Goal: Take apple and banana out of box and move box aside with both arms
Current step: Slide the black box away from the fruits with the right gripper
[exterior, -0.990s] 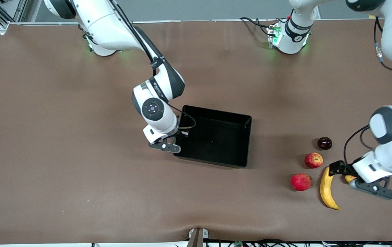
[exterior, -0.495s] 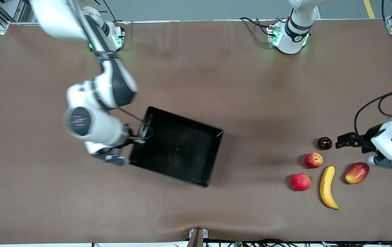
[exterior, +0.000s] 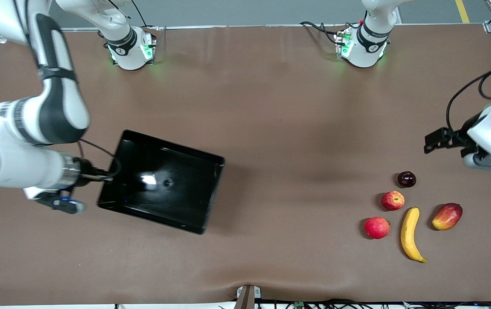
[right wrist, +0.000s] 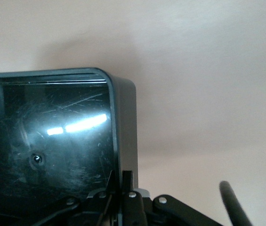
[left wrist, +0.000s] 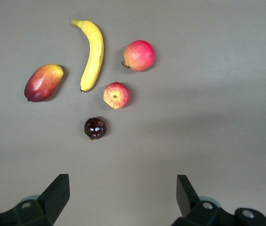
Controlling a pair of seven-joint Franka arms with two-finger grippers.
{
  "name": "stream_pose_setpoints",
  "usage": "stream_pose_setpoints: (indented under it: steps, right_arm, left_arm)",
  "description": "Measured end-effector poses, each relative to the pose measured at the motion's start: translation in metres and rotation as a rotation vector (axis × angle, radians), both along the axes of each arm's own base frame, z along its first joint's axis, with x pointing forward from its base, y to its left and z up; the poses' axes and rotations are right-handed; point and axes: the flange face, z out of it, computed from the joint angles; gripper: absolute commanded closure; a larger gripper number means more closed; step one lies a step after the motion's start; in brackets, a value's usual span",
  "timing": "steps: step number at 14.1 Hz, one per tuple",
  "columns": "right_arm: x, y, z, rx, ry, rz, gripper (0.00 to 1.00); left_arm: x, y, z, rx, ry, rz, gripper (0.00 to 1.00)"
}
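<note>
The black tray point(exterior: 176, 193) is held well above the table toward the right arm's end. My right gripper point(exterior: 107, 176) is shut on its short wall. In the right wrist view the wall point(right wrist: 123, 141) runs between the fingers of the right gripper point(right wrist: 122, 181). The yellow banana point(exterior: 409, 234) and the small red apple with yellowish streaks point(exterior: 393, 200) lie on the table at the left arm's end. My left gripper point(exterior: 433, 140) hangs open and empty over bare table beside them. The left wrist view shows the banana point(left wrist: 92, 54), the apple point(left wrist: 116, 95) and the left gripper point(left wrist: 122, 188).
A plain pinkish-red round fruit point(exterior: 376, 227), a red-yellow mango point(exterior: 447, 216) and a small dark glossy fruit point(exterior: 406, 179) lie around the banana and apple. The brown table point(exterior: 297, 128) stretches between tray and fruits.
My right arm has carried the tray from the table's middle toward the right arm's end. My left gripper has drawn up and away from the banana and mango.
</note>
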Motion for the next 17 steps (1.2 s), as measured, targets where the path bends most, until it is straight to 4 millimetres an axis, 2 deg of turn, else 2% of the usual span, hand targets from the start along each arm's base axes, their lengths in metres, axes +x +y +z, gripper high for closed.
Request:
stream_pose_setpoints:
  steps: [4, 6, 8, 10, 12, 15, 16, 17]
  right_arm:
    - [-0.01, -0.13, -0.016, 0.044, 0.005, 0.045, 1.0]
    - [-0.022, -0.186, -0.034, 0.064, -0.004, 0.058, 1.0]
    - [-0.036, -0.235, -0.063, 0.07, -0.042, 0.073, 1.0]
    - [-0.053, -0.271, -0.095, 0.068, -0.076, 0.099, 1.0]
    - [-0.068, -0.3, -0.126, 0.08, -0.082, 0.13, 1.0]
    - [-0.078, -0.324, -0.16, 0.099, -0.086, 0.158, 1.0]
    - [-0.079, -0.326, -0.168, 0.102, -0.083, 0.16, 0.79]
    - [-0.079, -0.325, -0.175, 0.107, -0.075, 0.16, 0.23]
  left_arm:
    - [-0.012, -0.003, 0.029, 0.014, -0.03, 0.006, 0.0]
    - [-0.014, -0.002, 0.034, 0.016, -0.028, 0.008, 0.0]
    - [-0.014, 0.006, 0.036, 0.018, -0.029, 0.022, 0.0]
    - [-0.014, 0.012, 0.04, 0.018, -0.035, 0.047, 0.0]
    - [-0.017, 0.009, 0.046, 0.025, -0.039, 0.104, 0.0]
    - [-0.031, -0.006, 0.059, 0.044, -0.028, 0.114, 0.0]
    - [-0.035, -0.011, 0.061, 0.047, -0.027, 0.115, 0.0]
    - [-0.038, -0.015, 0.062, 0.05, -0.026, 0.112, 0.0]
